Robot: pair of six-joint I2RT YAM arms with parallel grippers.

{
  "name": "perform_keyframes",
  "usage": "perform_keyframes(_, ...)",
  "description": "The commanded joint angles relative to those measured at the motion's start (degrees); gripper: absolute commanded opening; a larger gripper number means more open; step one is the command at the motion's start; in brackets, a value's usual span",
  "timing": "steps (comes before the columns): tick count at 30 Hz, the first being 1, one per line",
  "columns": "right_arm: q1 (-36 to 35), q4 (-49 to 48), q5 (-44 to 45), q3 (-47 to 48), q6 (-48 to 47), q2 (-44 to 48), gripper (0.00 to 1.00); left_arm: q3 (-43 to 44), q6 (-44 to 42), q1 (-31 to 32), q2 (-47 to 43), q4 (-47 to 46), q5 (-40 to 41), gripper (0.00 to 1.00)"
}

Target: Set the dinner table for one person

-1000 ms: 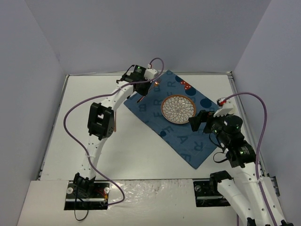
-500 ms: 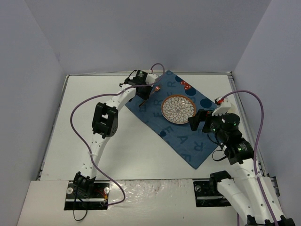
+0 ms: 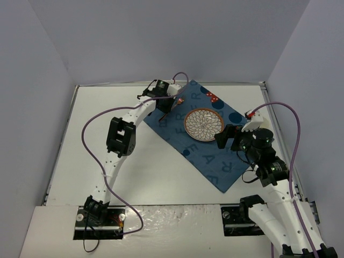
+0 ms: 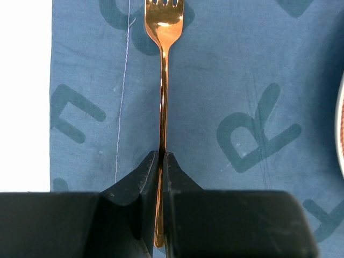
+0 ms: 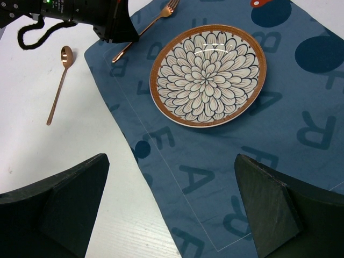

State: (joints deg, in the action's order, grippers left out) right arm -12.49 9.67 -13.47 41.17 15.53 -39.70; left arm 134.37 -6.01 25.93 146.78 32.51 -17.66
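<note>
1. Your right hand [image 5: 171, 161] shows two dark fingers [image 5: 64, 199] at the bottom corners, spread wide with nothing between them.
2. Ahead, a flower-patterned plate [image 5: 207, 75] sits on the blue lettered mat [image 5: 301, 107].
3. The left hand [image 5: 122, 35] grips a copper fork [image 5: 156, 20] at the mat's upper-left edge.
4. A copper spoon [image 5: 58, 83] lies on the white desk [image 5: 80, 123], left of the mat.
5. A red item [image 5: 263, 2] is cut off at the top; you can't tell what it is.

3 views. Top external: high, near side, looking down on whole dinner table [image 3: 150, 161]. Left wrist: very close, angled down on blue mat [image 4: 215, 70]. Right wrist: farther back, angled over mat. Shared: mat.
</note>
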Motion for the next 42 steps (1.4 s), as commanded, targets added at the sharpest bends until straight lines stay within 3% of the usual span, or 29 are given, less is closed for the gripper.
perform_keyframes(1,-0.52,-4.06,0.46,0.49,0.64,-0.73,1.00,3.36,-1.65,0.43,-1.65,-0.69,-0.53,0.00)
perform_keyframes(11,-0.52,-4.78,0.03,-0.12,0.94,-0.90,1.00,3.36,-1.84,0.35,-1.35,-0.52,0.50,0.02)
perform_keyframes(17,-0.52,-4.93,-0.14,0.04,0.83,-0.64,1.00,2.86,0.03,0.35,-4.71,-0.93,2.37,0.45)
perform_keyframes(20,-0.52,-5.01,-0.43,0.25,0.55,-0.45,1.00,1.16,1.49,0.25,-8.58,-2.12,4.10,0.56)
perform_keyframes(25,-0.52,-4.91,-1.13,0.60,0.27,0.53,1.00,-5.48,6.02,-0.02,-17.00,-5.85,10.87,0.58)
perform_keyframes(31,-0.52,-4.84,-1.32,0.14,-0.50,2.01,1.00,-21.68,23.11,-1.17,-31.39,-5.24,27.68,0.59)
perform_keyframes(34,-0.52,-4.84,-1.76,0.02,-0.71,2.79,1.00,-32.00,30.18,-3.11,-37.06,-4.07,29.88,0.60)
perform_keyframes(39,-0.52,-4.73,-2.07,-0.38,-1.21,4.85,1.00,-47.33,33.45,-6.29,-43.24,-6.61,29.63,0.61)
perform_keyframes(42,-0.45,-4.45,-2.06,-0.39,-1.29,5.70,1.00,-51.60,33.82,-7.09,-44.95,-7.51,29.83,0.61)
